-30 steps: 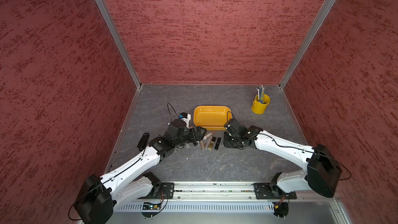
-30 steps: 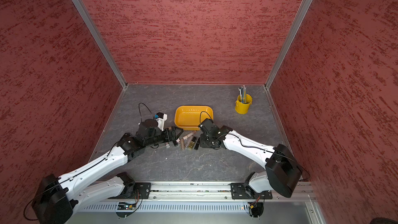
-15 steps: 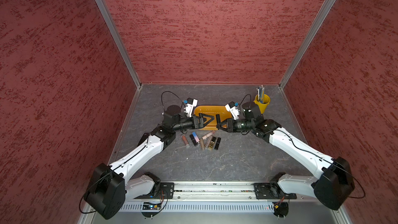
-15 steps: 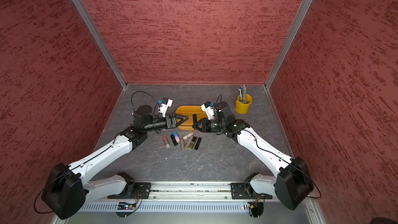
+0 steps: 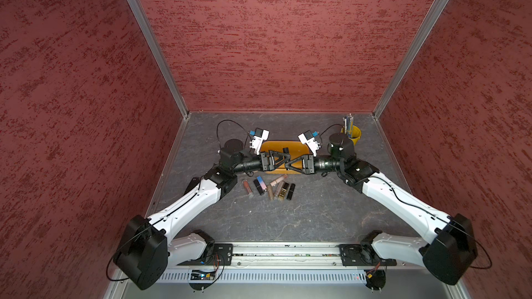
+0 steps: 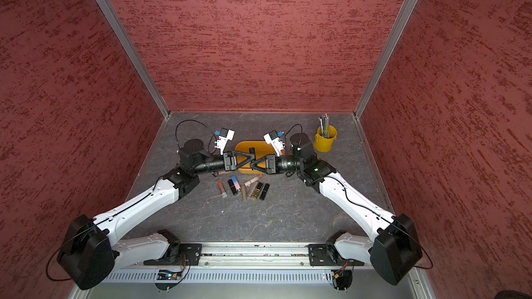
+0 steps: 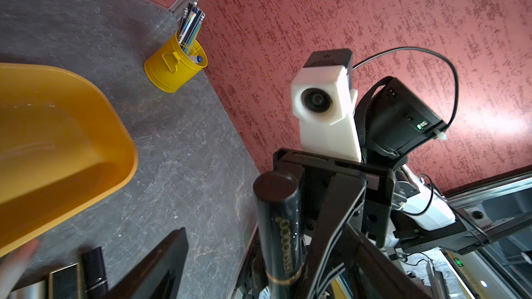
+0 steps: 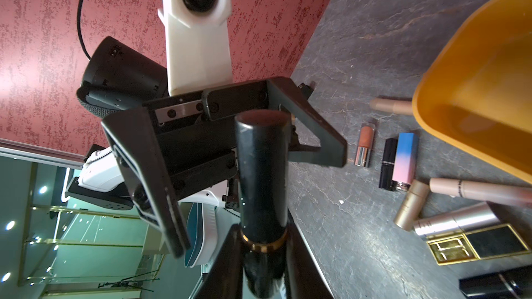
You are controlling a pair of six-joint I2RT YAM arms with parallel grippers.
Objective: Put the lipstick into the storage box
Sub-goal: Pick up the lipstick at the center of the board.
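From where I stand, the left gripper [image 5: 283, 157] reaches in level over the storage box [image 5: 273, 144]. Its jaws are apart on either side of the black lipstick [image 8: 262, 174], and I cannot tell whether either pad touches the tube. The lipstick stands upright in the air above the box. The right gripper [image 5: 291, 165], facing the left one nose to nose, is the one clamped on it, low down by the gold band.

To me this looks like a drop about to happen, or a hand-over between the arms. Either way only one gripper should end up holding the tube, and the release wants it low and inside the flared rim so it does not bounce out.

Room is tight in the middle: the two sets of fingers overlap above the box, so each arm should back out along its own line. In front of the box a row of spare lipsticks [image 5: 270, 186] lies on the worktop [image 5: 288, 220], close to the near rim. Far right, the pen cup [image 5: 352, 135] sits just behind the right wrist, something to mind on the way out.
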